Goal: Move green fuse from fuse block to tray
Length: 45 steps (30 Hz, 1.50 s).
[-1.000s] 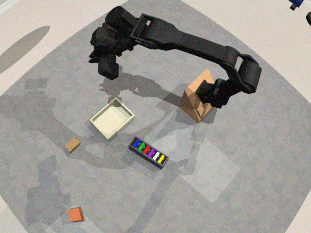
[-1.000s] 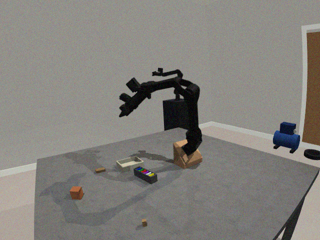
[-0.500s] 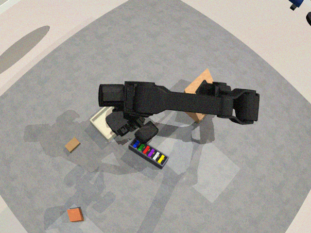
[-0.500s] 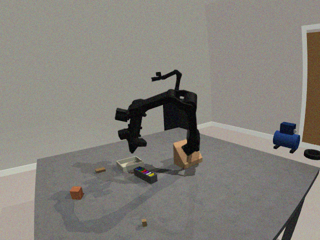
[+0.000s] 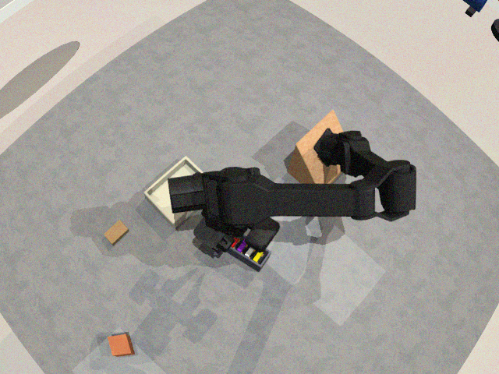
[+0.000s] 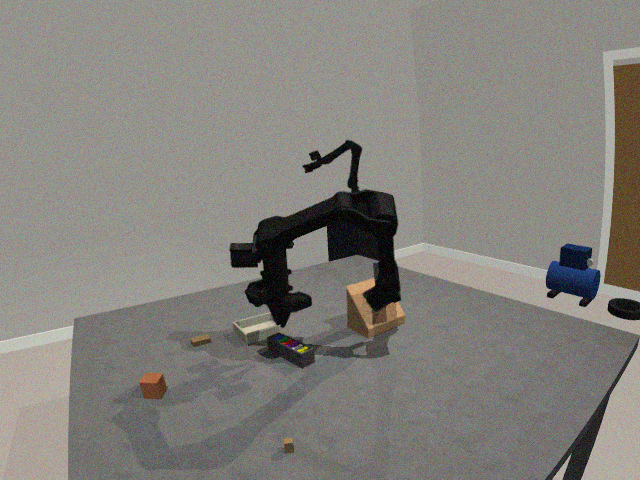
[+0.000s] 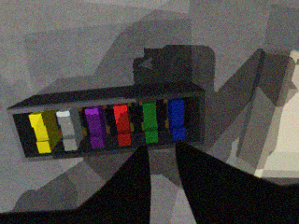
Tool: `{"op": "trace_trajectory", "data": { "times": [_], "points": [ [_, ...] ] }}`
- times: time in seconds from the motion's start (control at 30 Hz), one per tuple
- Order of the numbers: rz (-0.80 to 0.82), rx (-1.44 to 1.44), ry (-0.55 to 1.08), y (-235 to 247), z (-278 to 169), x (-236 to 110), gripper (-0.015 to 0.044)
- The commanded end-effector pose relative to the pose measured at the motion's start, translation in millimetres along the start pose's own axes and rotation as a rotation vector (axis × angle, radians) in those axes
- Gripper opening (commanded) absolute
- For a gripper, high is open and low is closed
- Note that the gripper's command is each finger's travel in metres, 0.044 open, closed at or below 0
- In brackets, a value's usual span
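The green fuse [image 7: 149, 122] [image 6: 282, 339] sits upright in the dark fuse block [image 7: 93, 95] [image 5: 249, 263] [image 6: 292, 355], between the red fuse [image 7: 122, 123] and the blue fuse [image 7: 177, 119]. In the top view the arm hides it. My gripper [image 7: 162, 152] [image 6: 280, 324] is slightly open, pointing down, with nothing between its fingers. It hangs above the block's green and blue end; in the wrist view its tips appear just below the block's near edge. The cream tray [image 5: 164, 175] [image 6: 256, 338] [image 7: 266, 126] is beside that end, empty where visible, partly hidden by the arm in the top view.
A yellow [image 7: 43, 133], a white [image 7: 68, 131] and a purple fuse [image 7: 95, 127] fill the block's other end. A wooden wedge [image 5: 328, 126] [image 6: 358, 312] stands near the arm's base. A flat wooden piece [image 5: 116, 232] [image 6: 200, 340], an orange cube [image 5: 121, 344] [image 6: 153, 385] and a tiny cube [image 6: 288, 445] lie farther off.
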State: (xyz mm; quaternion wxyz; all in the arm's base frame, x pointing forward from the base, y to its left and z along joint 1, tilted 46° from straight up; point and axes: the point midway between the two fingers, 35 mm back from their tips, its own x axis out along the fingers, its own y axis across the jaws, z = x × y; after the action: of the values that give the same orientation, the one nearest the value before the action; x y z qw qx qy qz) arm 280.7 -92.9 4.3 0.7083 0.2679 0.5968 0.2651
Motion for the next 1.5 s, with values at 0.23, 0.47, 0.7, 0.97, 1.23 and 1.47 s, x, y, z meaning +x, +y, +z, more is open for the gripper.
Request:
{"op": "trace_trajectory", "data": {
  "times": [0.23, 0.47, 0.7, 0.97, 1.23, 1.47],
  "points": [
    [0.008, -0.011, 0.003, 2, 2, 10, 0.0072],
    [0.008, -0.011, 0.003, 3, 2, 17, 0.0072],
    [0.008, -0.011, 0.003, 3, 2, 24, 0.0072],
    [0.009, -0.011, 0.003, 3, 2, 31, 0.0072],
    [0.009, -0.011, 0.003, 3, 2, 32, 0.0072],
    [0.009, -0.011, 0.003, 3, 2, 33, 0.0072]
  ]
}}
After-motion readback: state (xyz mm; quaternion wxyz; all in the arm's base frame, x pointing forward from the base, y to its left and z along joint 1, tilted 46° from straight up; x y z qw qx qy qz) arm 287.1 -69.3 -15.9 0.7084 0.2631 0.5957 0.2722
